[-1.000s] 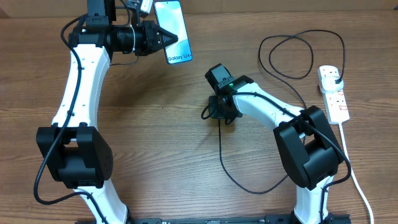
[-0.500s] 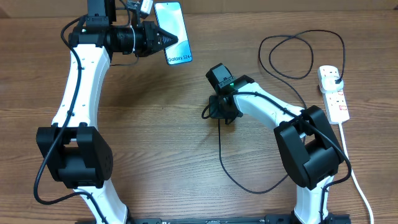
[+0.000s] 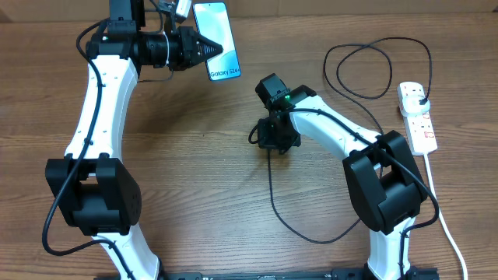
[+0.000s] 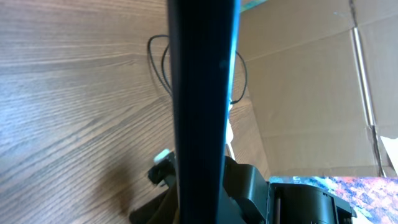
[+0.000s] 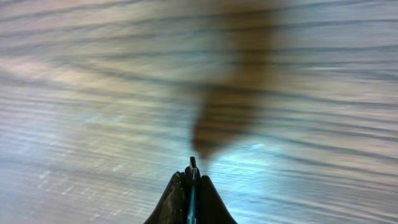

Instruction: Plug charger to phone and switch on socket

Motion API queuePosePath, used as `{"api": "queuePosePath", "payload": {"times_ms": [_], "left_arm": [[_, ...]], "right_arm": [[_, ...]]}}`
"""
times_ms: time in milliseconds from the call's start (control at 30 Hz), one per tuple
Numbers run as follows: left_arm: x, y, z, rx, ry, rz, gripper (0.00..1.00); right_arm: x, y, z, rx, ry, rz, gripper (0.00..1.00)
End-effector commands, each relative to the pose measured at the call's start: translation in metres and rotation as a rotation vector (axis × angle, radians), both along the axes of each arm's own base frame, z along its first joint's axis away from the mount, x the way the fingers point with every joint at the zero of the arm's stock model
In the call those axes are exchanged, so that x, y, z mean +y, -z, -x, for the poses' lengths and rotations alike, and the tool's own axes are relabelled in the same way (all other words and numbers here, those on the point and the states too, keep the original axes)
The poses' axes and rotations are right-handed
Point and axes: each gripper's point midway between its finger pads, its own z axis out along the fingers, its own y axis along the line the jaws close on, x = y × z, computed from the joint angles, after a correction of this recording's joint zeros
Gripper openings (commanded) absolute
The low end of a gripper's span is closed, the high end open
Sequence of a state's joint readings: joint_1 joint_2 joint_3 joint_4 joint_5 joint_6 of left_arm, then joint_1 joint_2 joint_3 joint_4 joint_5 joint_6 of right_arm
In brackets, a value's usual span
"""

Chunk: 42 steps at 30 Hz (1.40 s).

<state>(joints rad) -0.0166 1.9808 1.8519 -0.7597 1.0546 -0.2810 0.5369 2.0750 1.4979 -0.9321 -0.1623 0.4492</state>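
left tool (image 3: 212, 49) clamps phone (image 3: 219, 23) at far side | right tool (image 3: 274, 140) pinches charger (image 3: 285, 211) mid surface (image 3: 194, 163) | socket (image 3: 419, 123) near right edge

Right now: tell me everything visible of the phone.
The phone is a slim rectangle, light blue screen facing the near side, "Galaxy S24+" printed near its lower end. It is held slightly slanted above the far side of the table, the left gripper reaching in from the left, jaws shut on it. The left wrist view shows it edge-on as a dark band. It is lifted off the table.
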Motion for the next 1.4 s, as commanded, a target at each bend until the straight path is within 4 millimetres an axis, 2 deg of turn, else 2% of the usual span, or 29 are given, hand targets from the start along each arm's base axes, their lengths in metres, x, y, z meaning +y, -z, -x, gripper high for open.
{"api": "queuePosePath", "payload": {"times_ms": [0,100,167,233,300,400,567,767,933,1167,1267,1367], "left_arm": [[-0.01,-0.045,0.013,-0.12,0.134,0.156,0.04],[-0.016,-0.072,0.024,-0.218,0.253,0.264,0.04],[-0.016,-0.078,0.027,-0.215,0.273,0.29,0.04],[-0.017,-0.084,0.031,-0.224,0.306,0.317,0.04],[-0.017,-0.09,0.037,-0.239,0.344,0.345,0.04],[-0.018,-0.093,0.042,-0.222,0.37,0.37,0.04],[-0.02,-0.094,0.043,-0.136,0.359,0.384,0.04],[-0.034,-0.094,0.049,-0.068,0.38,0.396,0.04],[-0.042,-0.094,0.053,-0.066,0.398,0.397,0.04],[-0.043,-0.094,0.053,-0.072,0.401,0.396,0.04],[-0.042,-0.094,0.053,-0.082,0.401,0.394,0.04],[-0.039,-0.093,0.05,-0.087,0.389,0.39,0.04]], "right_arm": [[0.032,-0.049,0.001,-0.014,-0.096,-0.233,0.04],[0.041,-0.101,0.005,-0.058,-0.149,-0.404,0.04],[0.041,-0.129,0.007,-0.099,-0.183,-0.478,0.04],[0.04,-0.166,0.012,-0.157,-0.231,-0.576,0.04],[0.036,-0.191,0.014,-0.203,-0.237,-0.618,0.04],[0.032,-0.219,0.02,-0.262,-0.254,-0.659,0.04],[0.042,-0.253,0.042,-0.295,-0.383,-0.806,0.04],[0.052,-0.271,0.044,-0.325,-0.443,-0.907,0.04],[0.052,-0.274,0.04,-0.353,-0.452,-0.913,0.04],[0.054,-0.28,0.034,-0.4,-0.466,-0.921,0.04],[0.046,-0.268,0.023,-0.397,-0.395,-0.846,0.04],[0.022,-0.233,0.008,-0.361,-0.228,-0.625,0.04]]}}
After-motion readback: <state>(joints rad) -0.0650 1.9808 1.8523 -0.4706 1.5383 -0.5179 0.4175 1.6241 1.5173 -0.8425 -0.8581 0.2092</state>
